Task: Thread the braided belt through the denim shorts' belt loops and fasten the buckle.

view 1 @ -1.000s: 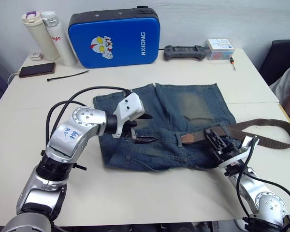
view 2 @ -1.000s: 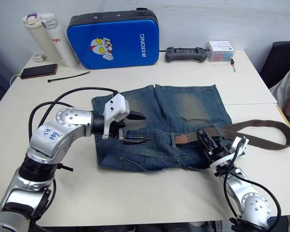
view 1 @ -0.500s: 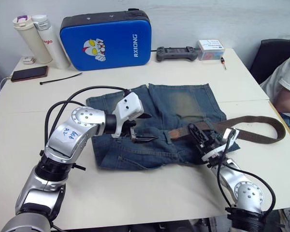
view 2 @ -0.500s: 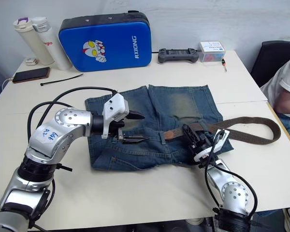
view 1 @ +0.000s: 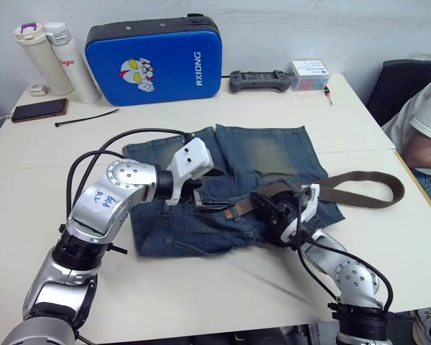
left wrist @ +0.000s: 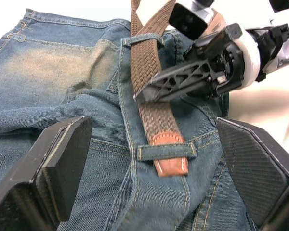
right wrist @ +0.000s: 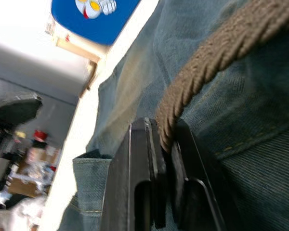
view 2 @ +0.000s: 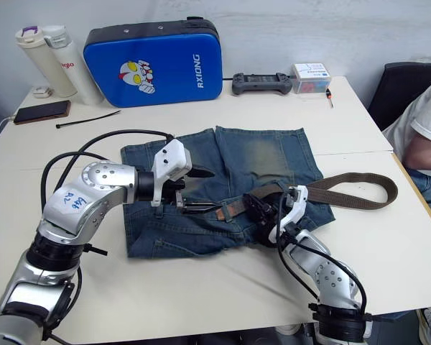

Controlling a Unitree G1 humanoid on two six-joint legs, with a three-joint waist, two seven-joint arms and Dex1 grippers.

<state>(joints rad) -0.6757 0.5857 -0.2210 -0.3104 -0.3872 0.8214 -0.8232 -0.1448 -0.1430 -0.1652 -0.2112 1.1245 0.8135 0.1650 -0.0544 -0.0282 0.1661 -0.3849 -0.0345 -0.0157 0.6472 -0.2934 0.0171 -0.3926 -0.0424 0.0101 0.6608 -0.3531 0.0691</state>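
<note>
On the white table [view 1: 223, 287] lay the denim shorts [view 1: 273, 154], waistband toward the robot, legs pointing to twelve o'clock. The braided belt [view 1: 359, 188] ran from a loop lying on the table at three o'clock of the shorts, in along the waistband, and its tan tip [left wrist: 169, 159] sat tucked under one of the belt loops [left wrist: 164, 152], poking out just past it.

The right gripper [view 1: 267, 210] was clamped on the belt's brown strap a little behind that loop, its black fingers [right wrist: 149, 192] pinched together with the braid between them. The left gripper [view 1: 214, 192] hovered at nine o'clock of the tip, its two fingers [left wrist: 48, 168] spread wide on either side of it, not touching anything.

I judged the step in hand to be threading: the tip was through at least two loops, with most of the waistband yet to go. The next move seemed to call for the left gripper to close on the tan tip and draw it toward nine o'clock while the right fed slack.

The buckle could not be made out in these views.

The small clear box at the back right of the table held small coloured things; the blue case [view 1: 154, 61] at twelve o'clock stood shut, and the two bottles [view 1: 54, 50] at ten o'clock were capped.
</note>
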